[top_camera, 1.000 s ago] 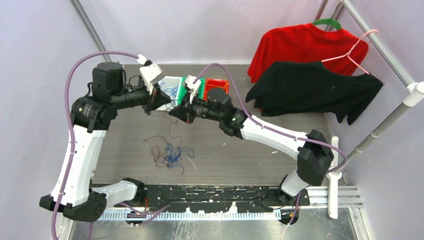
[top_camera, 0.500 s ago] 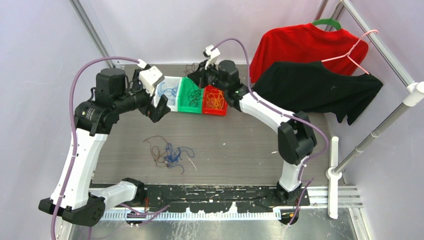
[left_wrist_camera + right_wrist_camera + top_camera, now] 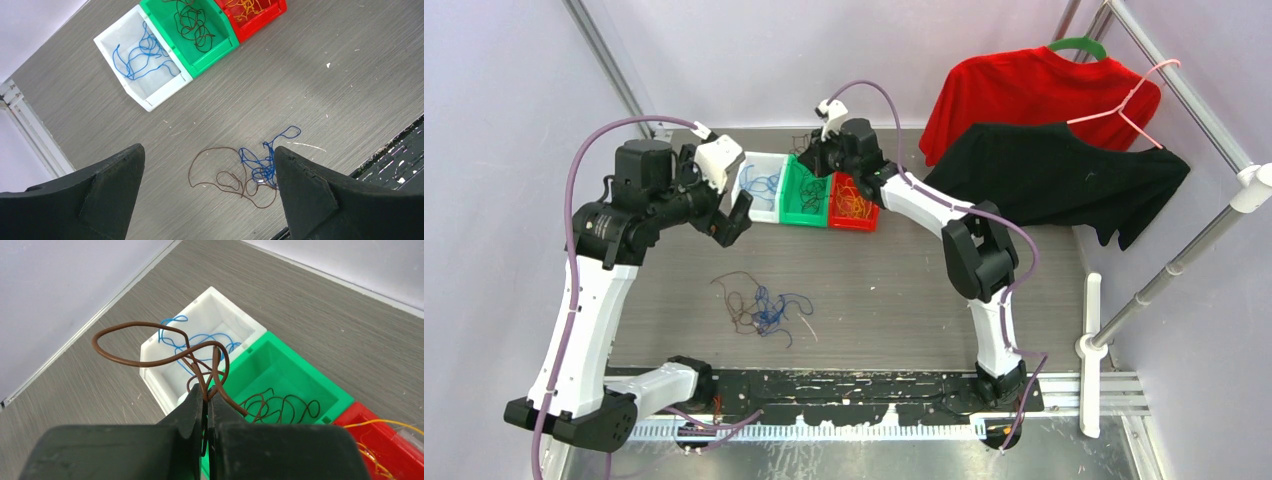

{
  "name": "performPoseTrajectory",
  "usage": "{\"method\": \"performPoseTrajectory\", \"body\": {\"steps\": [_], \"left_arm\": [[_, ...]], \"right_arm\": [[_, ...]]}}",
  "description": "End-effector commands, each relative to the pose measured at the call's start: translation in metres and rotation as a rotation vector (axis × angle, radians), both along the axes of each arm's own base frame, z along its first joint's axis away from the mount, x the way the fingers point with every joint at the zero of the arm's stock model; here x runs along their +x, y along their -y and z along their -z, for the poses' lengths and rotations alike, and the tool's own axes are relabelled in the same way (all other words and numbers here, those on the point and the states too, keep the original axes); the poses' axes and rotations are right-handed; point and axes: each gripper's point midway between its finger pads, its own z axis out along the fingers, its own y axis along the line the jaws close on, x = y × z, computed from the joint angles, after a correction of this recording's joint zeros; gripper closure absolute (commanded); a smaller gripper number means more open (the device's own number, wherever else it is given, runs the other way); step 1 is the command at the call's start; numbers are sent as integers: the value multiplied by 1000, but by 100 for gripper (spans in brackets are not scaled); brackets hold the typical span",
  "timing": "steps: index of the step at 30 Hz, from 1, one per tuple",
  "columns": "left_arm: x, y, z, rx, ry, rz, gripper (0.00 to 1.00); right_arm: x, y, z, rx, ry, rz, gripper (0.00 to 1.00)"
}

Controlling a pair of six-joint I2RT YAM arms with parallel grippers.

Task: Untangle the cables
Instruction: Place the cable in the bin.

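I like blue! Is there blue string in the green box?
No, the green box holds only brown string.

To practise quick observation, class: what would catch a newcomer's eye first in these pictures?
The right gripper, shut on a looping brown cable, hangs over three bins at the table's far side: a white bin with blue cables, a green bin with brown, a red bin with orange. Nearer the arms, a blue-and-brown tangle lies loose on the table. A red shirt and black shirt hang at the right.

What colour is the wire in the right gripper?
Brown: the thin looped wire in the right gripper, clearest in right wrist view.
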Motion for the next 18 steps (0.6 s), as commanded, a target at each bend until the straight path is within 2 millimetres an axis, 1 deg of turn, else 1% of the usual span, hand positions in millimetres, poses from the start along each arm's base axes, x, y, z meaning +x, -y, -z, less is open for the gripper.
{"method": "performPoseTrajectory", "body": {"steps": [1, 3, 7, 9, 10, 12, 13, 16, 18], "left_arm": [[3, -5, -9, -6, 24, -25, 0], [1, -6, -10, -7, 27, -28, 1], [1, -11, -8, 1, 25, -45, 1], [4, -14, -5, -2, 11, -65, 0], [6, -17, -4, -4, 0, -79, 1], [9, -20, 0, -4, -24, -90, 1], [9, -22, 1, -1, -33, -88, 1], [13, -30, 12, 16, -62, -91, 1], [13, -36, 20, 24, -91, -94, 0]], "right_arm": [[11, -6, -25, -27, 60, 2, 99], [13, -5, 5, -112, 18, 13, 99], [7, 1, 48, -258, -30, 44, 99], [7, 5, 62, -295, -57, 68, 94], [7, 6, 65, -300, -69, 78, 88], [6, 6, 65, -303, -82, 85, 74], [6, 5, 63, -302, -80, 86, 69], [4, 3, 42, -278, -49, 81, 61], [4, 4, 27, -260, -26, 87, 58]]}}
